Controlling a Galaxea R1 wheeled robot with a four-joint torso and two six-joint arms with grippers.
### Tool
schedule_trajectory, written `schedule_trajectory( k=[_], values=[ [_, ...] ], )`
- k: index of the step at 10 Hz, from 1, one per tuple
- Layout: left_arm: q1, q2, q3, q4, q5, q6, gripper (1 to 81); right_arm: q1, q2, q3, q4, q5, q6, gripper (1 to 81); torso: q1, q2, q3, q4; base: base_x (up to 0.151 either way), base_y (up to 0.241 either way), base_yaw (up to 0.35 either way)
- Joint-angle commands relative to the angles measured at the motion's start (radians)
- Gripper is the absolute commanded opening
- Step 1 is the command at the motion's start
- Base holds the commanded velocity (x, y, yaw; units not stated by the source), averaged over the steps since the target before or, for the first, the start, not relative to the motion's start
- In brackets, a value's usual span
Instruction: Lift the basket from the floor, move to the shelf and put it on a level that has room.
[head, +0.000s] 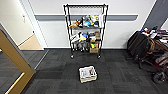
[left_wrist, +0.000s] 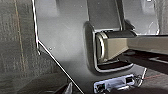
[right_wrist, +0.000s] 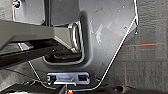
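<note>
On the floor (head: 120, 75) at the head view's 6 o'clock sits the basket (head: 88, 74), well apart from the shelf (head: 85, 30) at 12 o'clock, whose top level (head: 85, 5) lies bare. Whether either tool is open or closed, I cannot tell.

Open floor (head: 62, 67) surrounds the basket (head: 88, 74); the shelf (head: 85, 30) top level (head: 85, 5) lies bare.

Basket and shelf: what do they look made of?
Basket: looks plastic, off-white with slotted sides; matte. Shelf: thin black posts and grid tiers, likely painted or coated metal wire; the finish can't be told.
</note>
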Motion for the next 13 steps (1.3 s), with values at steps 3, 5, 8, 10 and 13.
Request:
schedule_trajectory(
  k=[3,5,8,10,13],
  values=[
    [-0.007,-0.002,0.001,0.01,0.07,0.006,81.1,0.002,-0.001,-0.001,-0.003,-0.063,0.0,81.1,0.0,0.0,0.0,0.0,0.131,0.0,0.0],
    [-0.005,-0.005,0.001,0.009,0.07,0.006,81.1,0.002,0.0,-0.001,-0.003,-0.063,0.0,81.1,0.0,0.0,0.0,0.0,0.132,0.0,0.0],
    [-0.007,-0.007,0.001,0.0,0.07,0.005,81.1,0.005,0.002,-0.003,-0.003,-0.075,0.0,81.1,-0.001,0.0,0.0,0.0,0.132,0.0,0.0],
    [-0.007,-0.011,0.001,-0.004,0.072,0.005,81.1,0.005,0.004,-0.009,-0.003,-0.074,0.001,81.1,0.0,0.001,0.0,0.0,0.132,0.0,0.0],
    [-0.005,-0.011,0.001,-0.005,0.078,0.005,81.1,0.007,0.005,-0.009,-0.005,-0.066,0.001,81.1,0.0,0.0,0.0,0.0,0.132,0.0,0.0]
  ],
)
